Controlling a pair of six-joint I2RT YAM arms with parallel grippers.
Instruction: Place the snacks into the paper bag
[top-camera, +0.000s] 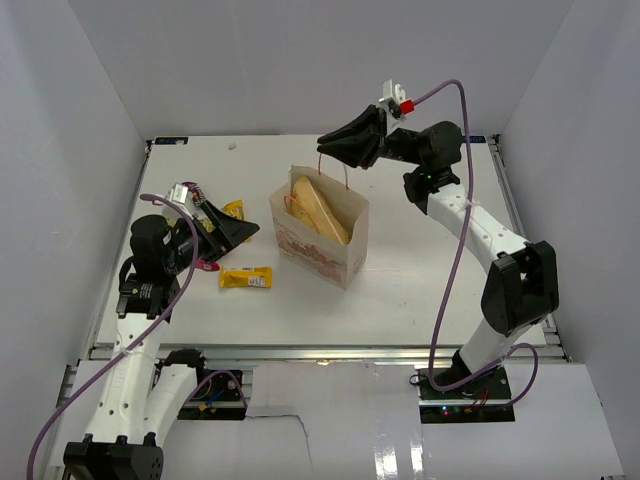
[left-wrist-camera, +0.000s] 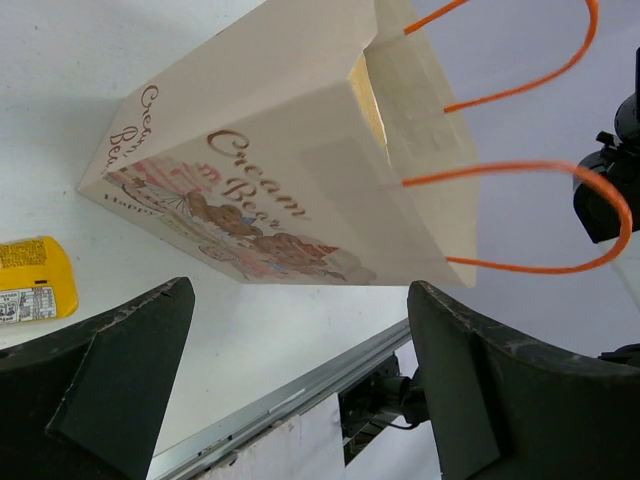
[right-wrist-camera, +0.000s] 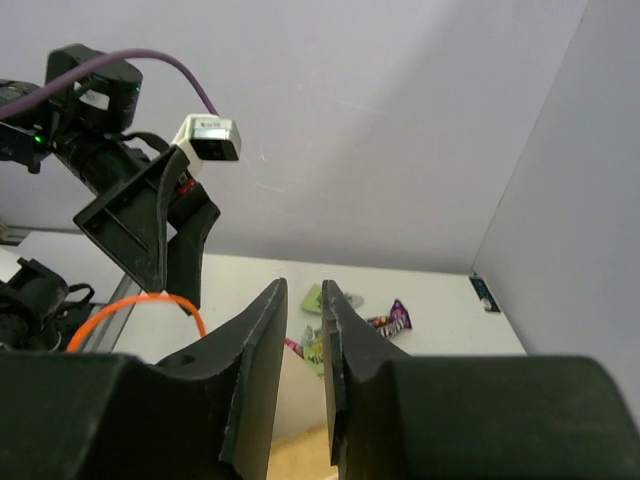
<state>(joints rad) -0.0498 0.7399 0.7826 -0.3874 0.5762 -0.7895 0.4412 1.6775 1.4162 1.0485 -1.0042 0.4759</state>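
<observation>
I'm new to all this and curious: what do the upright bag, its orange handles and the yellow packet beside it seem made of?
The bag looks like matte beige kraft paper: crisp creased folds, printed drawing. Its handles seem thin cord, perhaps paper; too fine to tell. The yellow packet is probably smooth plastic film, judging by its printed label.

Bright, even, diffuse light, only a faint soft shadow beside the paper bag (top-camera: 315, 250)

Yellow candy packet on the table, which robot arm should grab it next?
Probably the left. The left gripper hangs wide open near the yellow candy packet, while the right gripper hovers beyond the paper bag.
</observation>
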